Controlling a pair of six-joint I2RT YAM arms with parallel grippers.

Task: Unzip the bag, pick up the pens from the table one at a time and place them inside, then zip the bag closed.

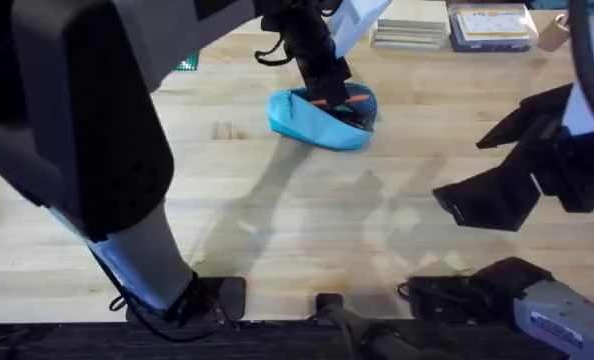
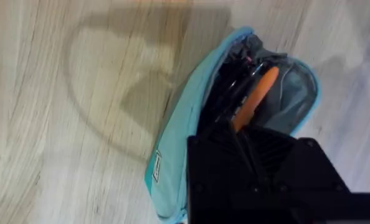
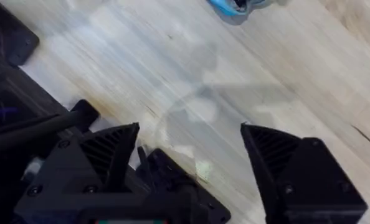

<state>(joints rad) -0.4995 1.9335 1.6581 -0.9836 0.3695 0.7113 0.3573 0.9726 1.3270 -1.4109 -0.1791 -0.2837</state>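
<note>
lying under the left gripper (image 1: 329,85), the bag (image 1: 317,122) gapes unzipped.

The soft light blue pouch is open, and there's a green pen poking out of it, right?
Almost. The soft light blue fabric pouch is open on the pale wood-grain table, but the pen poking out of it is orange, not green. The left wrist view shows it best, just beyond the left gripper.

Bright, even overhead light, soft arm shadows across the table (image 1: 307,210), blurred looming left arm.
</note>
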